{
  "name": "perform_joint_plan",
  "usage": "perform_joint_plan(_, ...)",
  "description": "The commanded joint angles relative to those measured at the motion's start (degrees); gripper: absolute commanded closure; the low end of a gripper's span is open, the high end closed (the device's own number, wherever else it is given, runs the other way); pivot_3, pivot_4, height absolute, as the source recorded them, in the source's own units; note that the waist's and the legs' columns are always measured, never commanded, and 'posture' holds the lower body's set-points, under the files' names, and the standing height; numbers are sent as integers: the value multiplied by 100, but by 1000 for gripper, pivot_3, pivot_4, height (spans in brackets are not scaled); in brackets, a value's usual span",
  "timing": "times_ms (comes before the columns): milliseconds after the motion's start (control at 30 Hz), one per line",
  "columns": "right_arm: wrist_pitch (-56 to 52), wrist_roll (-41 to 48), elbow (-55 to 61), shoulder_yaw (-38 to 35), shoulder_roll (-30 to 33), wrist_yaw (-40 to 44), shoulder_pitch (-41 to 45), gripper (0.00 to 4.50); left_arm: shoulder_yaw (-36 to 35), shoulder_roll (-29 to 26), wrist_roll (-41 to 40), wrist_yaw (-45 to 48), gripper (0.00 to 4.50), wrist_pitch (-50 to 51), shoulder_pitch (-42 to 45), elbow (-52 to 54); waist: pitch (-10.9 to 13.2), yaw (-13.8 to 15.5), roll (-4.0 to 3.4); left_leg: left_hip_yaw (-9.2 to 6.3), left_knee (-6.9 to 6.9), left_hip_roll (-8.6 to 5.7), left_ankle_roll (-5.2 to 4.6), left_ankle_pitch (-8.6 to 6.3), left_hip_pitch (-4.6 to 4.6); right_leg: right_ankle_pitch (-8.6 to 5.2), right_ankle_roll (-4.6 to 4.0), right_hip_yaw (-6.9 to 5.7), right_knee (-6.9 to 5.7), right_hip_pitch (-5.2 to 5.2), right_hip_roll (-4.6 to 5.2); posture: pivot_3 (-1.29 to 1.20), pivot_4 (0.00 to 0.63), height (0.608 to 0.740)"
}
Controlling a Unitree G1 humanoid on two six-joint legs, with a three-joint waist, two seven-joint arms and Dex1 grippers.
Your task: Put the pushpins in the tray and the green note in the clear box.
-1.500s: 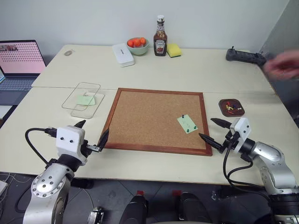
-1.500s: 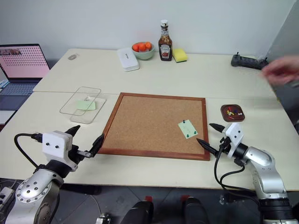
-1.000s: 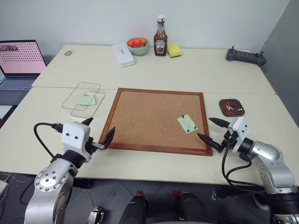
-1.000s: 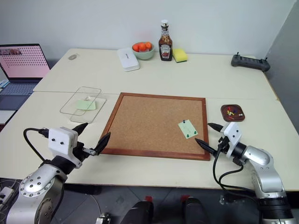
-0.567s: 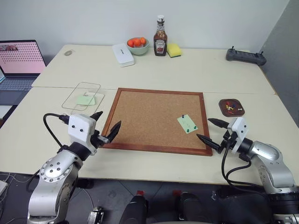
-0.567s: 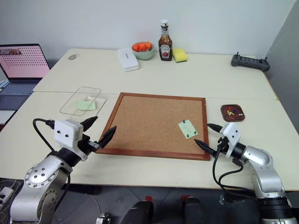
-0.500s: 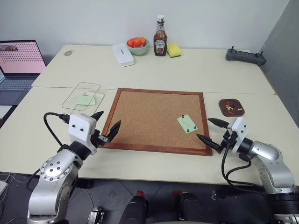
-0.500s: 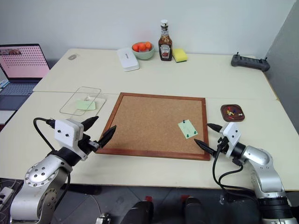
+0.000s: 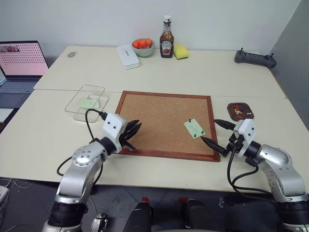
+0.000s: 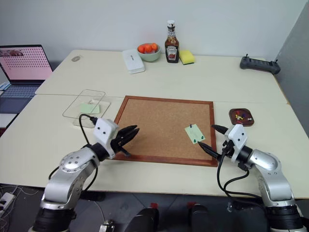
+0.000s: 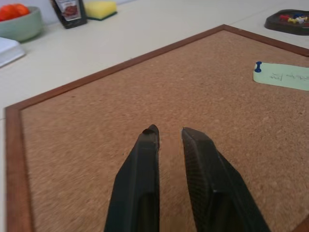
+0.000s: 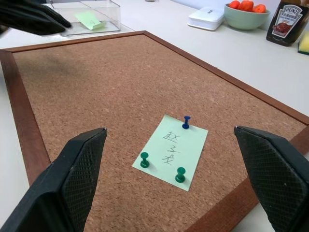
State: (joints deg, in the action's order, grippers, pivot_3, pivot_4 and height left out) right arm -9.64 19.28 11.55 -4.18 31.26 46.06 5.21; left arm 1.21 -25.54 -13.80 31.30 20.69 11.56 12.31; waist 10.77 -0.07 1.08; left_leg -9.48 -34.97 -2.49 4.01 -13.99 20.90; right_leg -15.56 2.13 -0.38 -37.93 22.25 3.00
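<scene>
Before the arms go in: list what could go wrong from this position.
1. The green note is held to the cork board by three pushpins; pulling it early could tear it.
2. The pins are tiny next to the open right gripper, so one could slip and roll off.
3. The shut left gripper points over the board too; both arms converging might collide.

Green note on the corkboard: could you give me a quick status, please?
Left hand shut, empty, over corkboard. Right hand open beside green note. Note pinned by three pushpins. Nothing in the way.
</scene>
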Motion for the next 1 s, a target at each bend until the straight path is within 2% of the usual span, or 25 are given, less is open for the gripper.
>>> perform_joint_plan(33, -231, 61, 333, -31, -34, -224, 81, 0, 333, 300, 279, 25, 4486, -436, 551, -812, 0, -2, 0, 1, -1, -2, 0, 0, 0, 1, 2, 1, 1, -1, -2, 0, 150, 740)
perform_joint_plan(167, -689, -42, 519, 66, -43, -559, 223, 0, 533, 660, 463, 72, 4486, -866, 930, -1743, 0, -22, 0, 3, -3, -4, 0, 0, 0, 2, 3, 2, 1, 0, -3, 0, 150, 740)
perform_joint_plan(367, -1425, -75, 501, 242, -105, -951, 779, 0, 742, 780, 790, 219, 4486, -1500, 1113, -2803, -1, -30, -1, 7, -3, -2, 5, 3, -1, 2, 3, 5, 1, 3, -2, 0, 150, 740)
perform_joint_plan(533, -1907, -189, 156, 557, -136, -948, 1399, 0, 783, 856, 937, 302, 4486, -1848, 1238, -3475, -12, -9, -17, 5, -9, -4, -14, 10, -5, 15, 17, 4, -2, -4, -1, 0, 150, 740)
perform_joint_plan(700, -2066, -503, -610, 994, -327, -976, 1983, 0, 772, 903, 950, 322, 4486, -1967, 1260, -3617, -18, -11, -24, 12, -10, -5, -33, 21, -10, 40, 12, 5, -1, -9, 0, 0, 150, 740)
perform_joint_plan(1000, -1716, -957, -1770, 1294, -703, -977, 2674, 0, 763, 925, 995, 334, 4486, -1969, 1208, -3578, -27, -31, -39, 15, -9, -5, -37, 28, -8, 48, 11, 0, -3, -8, -2, 0, 150, 740)
